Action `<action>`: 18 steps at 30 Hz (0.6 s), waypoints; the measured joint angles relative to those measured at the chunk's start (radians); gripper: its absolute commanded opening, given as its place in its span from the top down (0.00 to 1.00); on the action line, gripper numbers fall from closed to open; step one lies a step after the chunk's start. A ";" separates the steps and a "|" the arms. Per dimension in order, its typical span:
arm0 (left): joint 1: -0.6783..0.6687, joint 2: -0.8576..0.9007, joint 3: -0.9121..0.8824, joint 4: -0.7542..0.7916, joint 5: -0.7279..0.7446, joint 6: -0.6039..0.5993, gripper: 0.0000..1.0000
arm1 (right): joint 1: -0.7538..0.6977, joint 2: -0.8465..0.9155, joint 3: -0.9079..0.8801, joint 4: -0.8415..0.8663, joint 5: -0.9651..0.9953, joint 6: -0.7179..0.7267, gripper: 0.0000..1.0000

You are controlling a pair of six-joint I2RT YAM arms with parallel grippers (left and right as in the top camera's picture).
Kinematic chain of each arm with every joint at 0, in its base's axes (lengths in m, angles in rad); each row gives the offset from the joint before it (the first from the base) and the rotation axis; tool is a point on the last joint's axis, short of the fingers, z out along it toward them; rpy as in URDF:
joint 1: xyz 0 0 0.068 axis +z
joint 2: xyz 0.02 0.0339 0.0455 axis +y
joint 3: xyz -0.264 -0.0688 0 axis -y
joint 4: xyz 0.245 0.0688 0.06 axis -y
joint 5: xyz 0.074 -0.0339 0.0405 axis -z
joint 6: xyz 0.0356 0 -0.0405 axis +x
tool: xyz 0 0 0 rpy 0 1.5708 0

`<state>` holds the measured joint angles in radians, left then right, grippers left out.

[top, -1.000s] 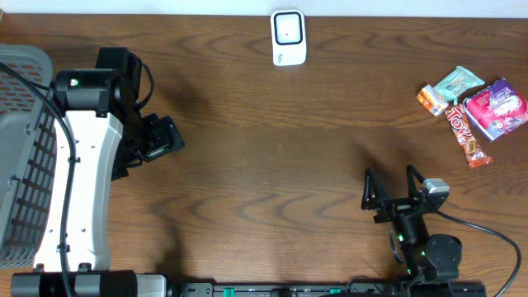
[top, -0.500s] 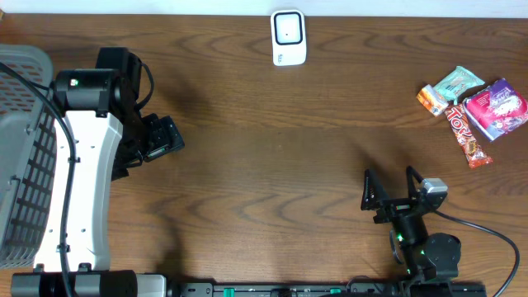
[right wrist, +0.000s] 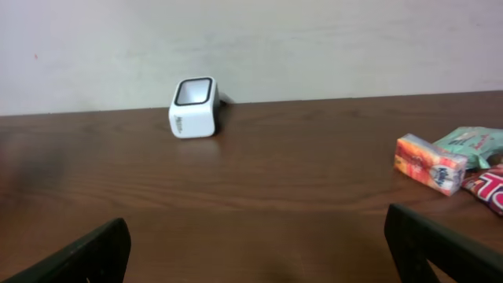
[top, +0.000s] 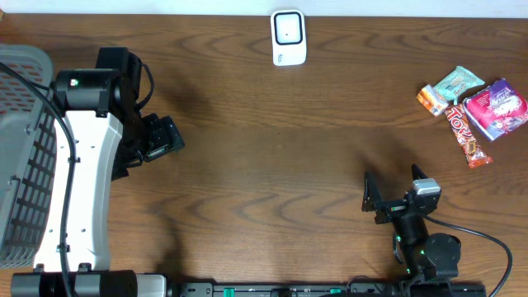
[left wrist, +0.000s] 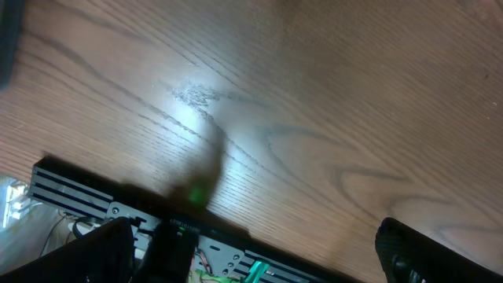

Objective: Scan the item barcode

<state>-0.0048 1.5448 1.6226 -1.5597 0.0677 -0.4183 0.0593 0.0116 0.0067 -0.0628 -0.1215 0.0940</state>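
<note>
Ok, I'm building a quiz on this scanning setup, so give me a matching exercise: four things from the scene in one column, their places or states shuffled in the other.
Things
1. scanner
2. basket
3. purple packet
4. right tool

Places or states
A. far right side of the table
B. at the left edge
C. far edge, in the middle
D. near edge, jaws open, holding nothing

Pairs: 1-C, 2-B, 3-A, 4-D

- It looked like a robotics lab got up as a shop till — a wooden table [top: 272,148] stood against a bare pale wall [right wrist: 330,39].
- A white barcode scanner [top: 289,37] sat at the far edge.
- Wrapped snacks [top: 497,107] lay at one end — a grey shopping basket [top: 23,62] at the other.
</note>
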 measured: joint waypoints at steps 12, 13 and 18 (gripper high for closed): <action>0.000 0.000 0.000 0.000 0.000 0.000 0.02 | 0.000 0.000 0.000 -0.001 0.006 -0.050 0.01; 0.000 0.000 0.000 0.000 0.000 0.000 0.02 | 0.000 0.000 0.000 -0.001 0.006 -0.050 0.01; 0.000 0.000 0.000 0.000 0.000 0.000 0.02 | 0.000 0.000 0.000 0.001 -0.003 -0.051 0.01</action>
<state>-0.0048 1.5448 1.6226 -1.5597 0.0677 -0.4187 0.0593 0.0116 0.0067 -0.0620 -0.1242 0.0425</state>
